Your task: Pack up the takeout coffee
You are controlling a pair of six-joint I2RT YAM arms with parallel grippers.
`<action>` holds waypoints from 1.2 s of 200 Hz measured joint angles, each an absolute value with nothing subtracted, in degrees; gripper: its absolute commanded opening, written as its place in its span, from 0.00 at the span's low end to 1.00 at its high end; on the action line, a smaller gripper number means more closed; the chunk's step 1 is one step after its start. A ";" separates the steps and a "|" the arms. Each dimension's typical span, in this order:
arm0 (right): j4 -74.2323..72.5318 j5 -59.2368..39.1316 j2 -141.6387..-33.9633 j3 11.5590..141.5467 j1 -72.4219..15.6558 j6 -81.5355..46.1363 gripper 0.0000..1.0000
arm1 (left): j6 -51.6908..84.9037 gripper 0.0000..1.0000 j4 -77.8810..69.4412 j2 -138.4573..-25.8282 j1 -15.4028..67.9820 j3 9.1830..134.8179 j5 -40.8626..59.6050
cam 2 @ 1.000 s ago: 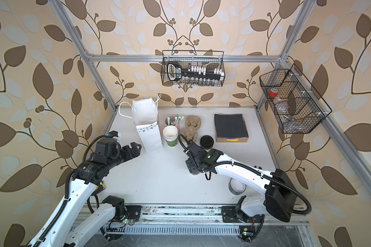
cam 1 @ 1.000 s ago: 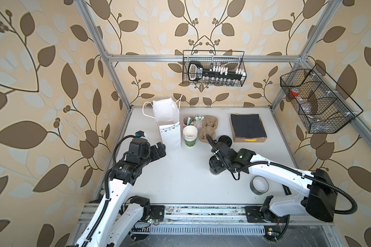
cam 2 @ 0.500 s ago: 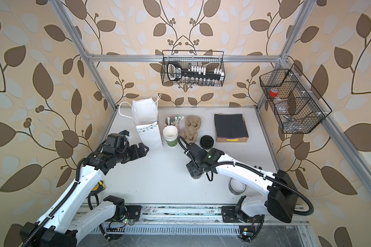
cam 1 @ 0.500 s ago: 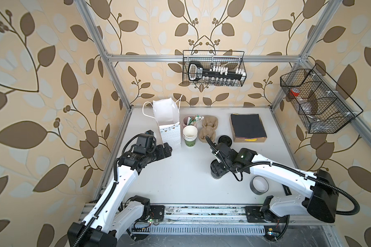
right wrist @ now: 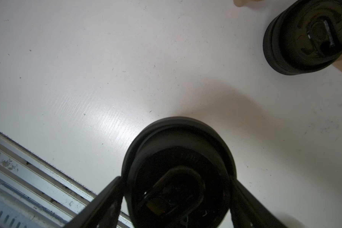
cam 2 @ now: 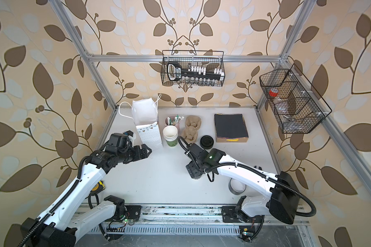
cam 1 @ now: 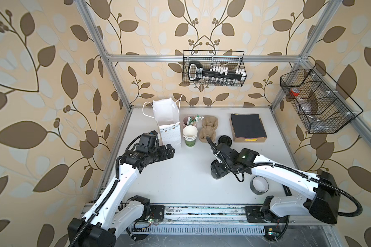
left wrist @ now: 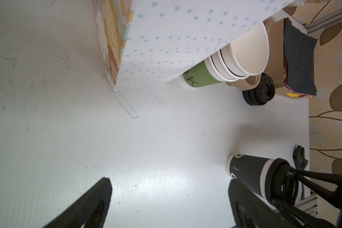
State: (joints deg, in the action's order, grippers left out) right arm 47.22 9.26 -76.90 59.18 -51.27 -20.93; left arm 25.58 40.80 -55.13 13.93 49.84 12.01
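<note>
The takeout coffee (cam 1: 215, 175) (cam 2: 193, 175), a dark cup with a black lid, stands upright on the white table right of centre; its pale lettering shows in the left wrist view (left wrist: 249, 173). My right gripper (cam 1: 220, 165) (cam 2: 197, 166) (right wrist: 176, 181) hangs over it, a finger on each side of the lid (right wrist: 176, 138). A sliver of table shows between one finger and the lid, so the gripper is open. My left gripper (cam 1: 169, 150) (cam 2: 147, 150) (left wrist: 169, 181) is wide open and empty, just in front of the white paper bag (cam 1: 168, 119) (cam 2: 147, 122) (left wrist: 176, 39).
Right of the bag stand a stack of white-and-green cups (cam 1: 190, 135), a cup of stirrers (cam 1: 189, 120), a cardboard carrier (cam 1: 209, 127), a stack of black lids (cam 1: 224, 140) (right wrist: 308, 37) and a box of dark napkins (cam 1: 247, 128). A tape roll (cam 1: 259, 185) lies under the right arm.
My left arm has moved slightly to the right and down by the foot of the bag. The right gripper has stayed over the cup, shifting slightly toward the front edge.
</note>
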 measured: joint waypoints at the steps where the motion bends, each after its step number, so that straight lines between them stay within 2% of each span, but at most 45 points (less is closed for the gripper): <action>1: 47.27 9.28 -76.88 59.18 -51.27 -20.93 0.82 | 25.58 0.95 40.80 -55.13 13.93 49.87 11.99; 24: 48.40 9.93 -76.53 59.27 -51.27 -20.73 0.82 | 25.47 0.95 40.93 -55.13 13.96 49.84 11.99; 117: 49.98 10.66 -76.12 60.36 -51.27 -19.35 0.71 | 25.43 0.95 41.08 -55.64 13.96 49.95 11.99; 141: 49.93 10.48 -76.12 60.36 -51.27 -19.11 0.68 | 25.47 0.91 41.30 -55.92 14.81 49.95 11.97; 240: 48.12 7.86 -73.23 57.91 -51.20 -18.33 0.68 | 35.38 0.88 34.81 -66.19 34.52 50.28 12.10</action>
State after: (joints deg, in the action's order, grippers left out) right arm 48.12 7.86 -73.23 57.91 -51.20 -18.33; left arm 35.38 34.81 -66.19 34.52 50.28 12.10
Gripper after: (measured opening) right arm 0.680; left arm 0.877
